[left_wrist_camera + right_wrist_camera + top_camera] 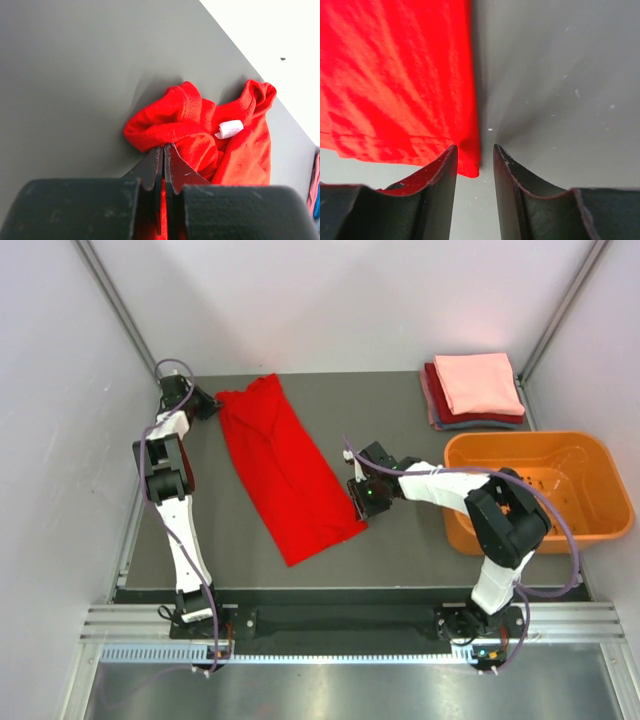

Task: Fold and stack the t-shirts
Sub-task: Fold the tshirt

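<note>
From above, my left claw sits at the upper left of the frame, on the far corner of the red t-shirt. The shirt lies flat in a long slanting strip across the dark table toward the lower middle. My right claw is at the strip's lower right corner. The folded t-shirts are stacked at the upper right, salmon-pink on top, with the orange basket just below them.

In my left wrist view, my left claw is pressed tight, with a fold of the red t-shirt pinched between the fingers. A white label shows in the bunched cloth at centre right.

In my right wrist view, my right claw stands narrowly parted. The red t-shirt fills the upper left, and its hemmed corner reaches into the gap beside my left finger. It is not pinched.
</note>
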Robot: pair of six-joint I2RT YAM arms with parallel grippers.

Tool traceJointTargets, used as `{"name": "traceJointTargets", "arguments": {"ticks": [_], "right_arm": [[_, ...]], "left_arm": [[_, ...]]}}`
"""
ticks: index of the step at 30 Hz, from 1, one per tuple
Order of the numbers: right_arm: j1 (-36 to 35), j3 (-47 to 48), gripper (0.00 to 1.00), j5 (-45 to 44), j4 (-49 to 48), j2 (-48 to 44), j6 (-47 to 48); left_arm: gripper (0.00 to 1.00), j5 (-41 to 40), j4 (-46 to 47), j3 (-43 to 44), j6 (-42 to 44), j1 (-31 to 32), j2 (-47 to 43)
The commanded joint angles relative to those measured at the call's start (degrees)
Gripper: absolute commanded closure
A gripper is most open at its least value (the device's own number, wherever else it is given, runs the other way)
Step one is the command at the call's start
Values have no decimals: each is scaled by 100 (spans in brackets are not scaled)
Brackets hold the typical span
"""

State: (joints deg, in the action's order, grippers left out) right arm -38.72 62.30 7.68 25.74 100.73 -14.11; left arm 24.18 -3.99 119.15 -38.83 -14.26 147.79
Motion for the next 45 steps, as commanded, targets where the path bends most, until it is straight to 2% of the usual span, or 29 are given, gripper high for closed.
{"name": "traceJointTargets", "arguments": {"ticks": [1, 6, 7, 8, 10, 22, 29, 37, 45], "right_arm": [[75, -43, 66, 225, -385, 131, -39], [66, -262, 73, 260, -499, 35, -136], [66, -358, 86, 260, -534, 9, -171], [75, -420, 93, 269, -561, -35, -197], [66, -656, 100, 269, -675, -193, -302], [-100, -2362, 100, -162, -1070, -1626, -1382], [-838, -2943, 100, -609, -1036, -2250, -2192], [-1331, -3452, 100, -1058, -1359, -2681, -3341], [-1727, -3322, 100, -1295, -1739, -2348, -3907]], "left_arm": [[100, -10, 144, 47, 139, -15, 180], [100, 34, 170, 55, 95, 2, 163], [100, 34, 170, 47, 86, 11, 163], [100, 42, 162, 47, 86, 20, 154], [100, 51, 144, 12, 103, 81, 145], [100, 86, 355, -735, 165, 757, -285], [100, 104, 610, -701, 323, 1311, -303], [100, -1, 505, 396, -89, 1400, 268], [100, -572, 12, 1452, 59, 1347, 708]]}}
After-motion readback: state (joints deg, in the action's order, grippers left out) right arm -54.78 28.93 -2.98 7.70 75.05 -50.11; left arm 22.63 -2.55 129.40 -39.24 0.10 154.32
